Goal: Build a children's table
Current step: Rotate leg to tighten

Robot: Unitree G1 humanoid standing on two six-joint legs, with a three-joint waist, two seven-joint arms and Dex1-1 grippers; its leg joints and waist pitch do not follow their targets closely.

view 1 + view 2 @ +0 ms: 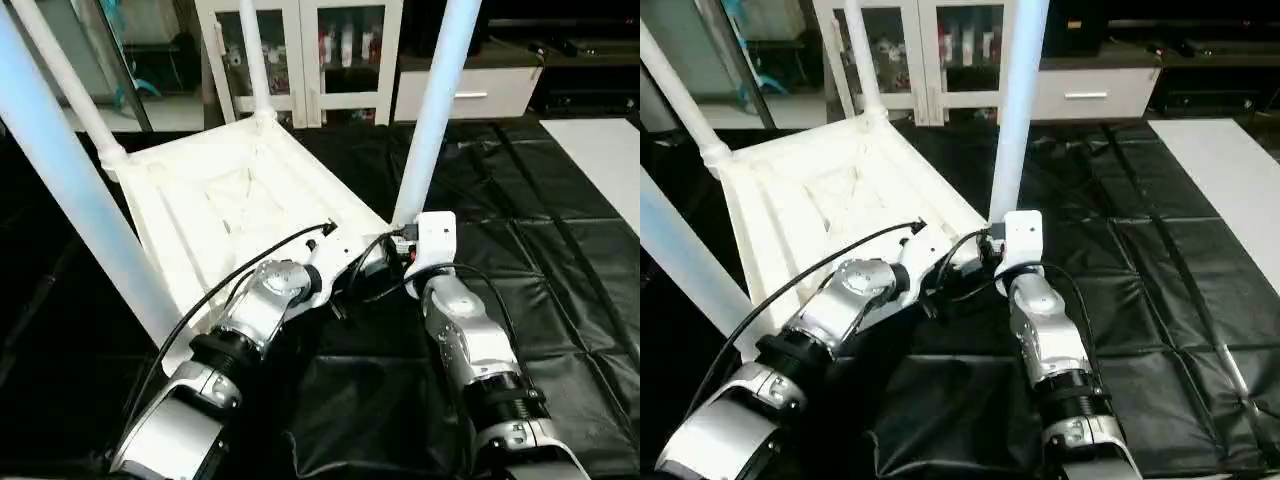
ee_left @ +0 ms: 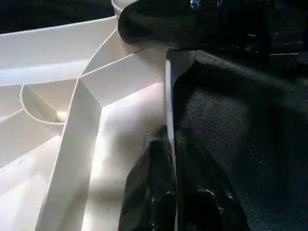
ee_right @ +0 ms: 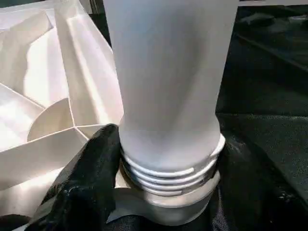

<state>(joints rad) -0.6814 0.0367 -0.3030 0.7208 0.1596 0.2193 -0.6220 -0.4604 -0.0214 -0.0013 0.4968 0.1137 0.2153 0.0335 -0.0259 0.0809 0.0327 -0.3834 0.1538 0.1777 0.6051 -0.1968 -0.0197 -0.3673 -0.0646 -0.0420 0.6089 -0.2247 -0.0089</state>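
The children's table lies upside down on the black cover, the tabletop (image 1: 210, 215) with its ribbed underside up. Legs (image 1: 62, 95) (image 1: 254, 60) rise from the two far corners, and another leg (image 1: 70, 215) stands close at the near left. My right gripper (image 3: 168, 192) is shut around the threaded base of the near-right leg (image 1: 437, 100), one finger (image 3: 89, 178) on each side, just above the corner socket. Several thread rings show above the socket. My left gripper (image 2: 169, 144) is shut on the tabletop's thin rim (image 2: 168, 96) next to that corner.
A white glass-door cabinet (image 1: 300, 50) and a white drawer unit (image 1: 470, 95) stand behind the work surface. A pale panel (image 1: 600, 160) lies at the far right. Black cover (image 1: 520, 270) stretches to the right of my arms.
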